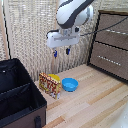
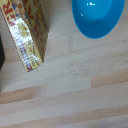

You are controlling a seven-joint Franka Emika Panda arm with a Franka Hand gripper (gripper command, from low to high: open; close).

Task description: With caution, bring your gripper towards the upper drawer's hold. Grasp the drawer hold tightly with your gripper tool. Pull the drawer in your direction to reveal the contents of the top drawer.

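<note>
My gripper point(image 1: 61, 51) hangs from the white block of the arm, high over the wooden floor, its two short dark blue fingers apart with nothing between them. The dark brown dresser stands at the exterior view's right. Its top drawer point(image 1: 113, 25) looks flush with the front, and the drawer hold point(image 1: 119, 31) is a thin pale bar across it. The gripper is well away from the hold, toward the exterior view's left. In the wrist view no fingers show, only the floor, the yellow printed box and the blue bowl below.
A black fabric case point(image 1: 17, 92) sits open at the exterior view's left. A yellow printed box point(image 1: 50, 85) point(image 2: 27, 37) and a blue bowl point(image 1: 70, 84) point(image 2: 97, 17) rest on the floor below the gripper. A lower drawer point(image 1: 107, 60) sits beneath the top one.
</note>
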